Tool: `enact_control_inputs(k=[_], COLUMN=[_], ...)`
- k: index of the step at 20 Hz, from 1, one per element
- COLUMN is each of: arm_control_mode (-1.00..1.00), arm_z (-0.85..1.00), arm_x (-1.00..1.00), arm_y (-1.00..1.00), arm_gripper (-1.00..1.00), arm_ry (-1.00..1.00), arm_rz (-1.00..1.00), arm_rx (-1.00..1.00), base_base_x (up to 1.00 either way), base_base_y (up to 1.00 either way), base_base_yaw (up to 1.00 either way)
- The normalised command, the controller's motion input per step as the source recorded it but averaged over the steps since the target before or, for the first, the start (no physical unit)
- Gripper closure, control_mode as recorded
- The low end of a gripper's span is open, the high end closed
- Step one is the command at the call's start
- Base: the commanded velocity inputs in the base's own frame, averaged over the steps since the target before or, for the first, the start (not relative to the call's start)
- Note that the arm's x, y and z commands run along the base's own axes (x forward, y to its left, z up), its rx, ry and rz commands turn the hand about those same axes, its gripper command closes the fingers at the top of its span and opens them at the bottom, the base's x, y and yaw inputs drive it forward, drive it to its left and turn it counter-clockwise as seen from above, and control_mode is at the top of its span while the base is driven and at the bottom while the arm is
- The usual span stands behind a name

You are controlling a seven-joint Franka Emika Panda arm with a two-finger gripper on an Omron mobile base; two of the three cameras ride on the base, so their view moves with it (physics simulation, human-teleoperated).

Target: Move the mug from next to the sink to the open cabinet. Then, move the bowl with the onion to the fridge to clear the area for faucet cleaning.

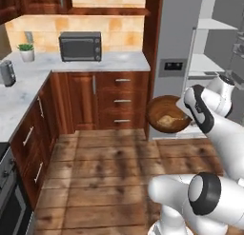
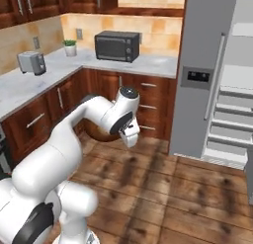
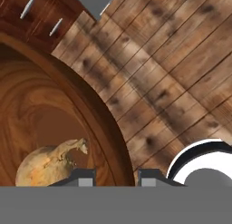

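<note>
Arm is bent at the elbow, forearm reaching out over the wood floor (image 1: pixel 105 181) toward the fridge (image 1: pixel 174 48). Gripper (image 3: pixel 116 177) is clamped on the rim of the bowl (image 1: pixel 167 114), one finger inside, one outside. Bowl is held in the air over the open floor, short of the fridge. Onion (image 3: pixel 50 162) sits inside the bowl, at 9 o'clock from the fingertips in the hand view.
</note>
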Motion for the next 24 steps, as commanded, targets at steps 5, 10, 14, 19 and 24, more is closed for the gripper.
enact_control_inputs(k=[5, 10, 14, 19, 24], arm_control_mode=[1.0, 1.0, 1.0, 1.0, 1.0], arm_z=[0.0, 0.0, 0.0, 0.0, 0.0], arm_x=[0.0, 0.0, 0.0, 0.0, 0.0], arm_y=[0.0, 0.0, 0.0, 0.0, 0.0], arm_gripper=[1.0, 1.0, 1.0, 1.0, 1.0], arm_ry=[0.0, 0.0, 0.0, 0.0, 0.0], arm_rz=[0.0, 0.0, 0.0, 0.0, 0.0], arm_rx=[0.0, 0.0, 0.0, 0.0, 0.0], base_base_x=[1.0, 1.0, 1.0, 1.0, 0.85], base_base_y=[-0.45, -0.44, -0.61, -0.43, -0.22], base_base_yaw=[-0.33, -0.4, -0.36, -0.11, 0.0])
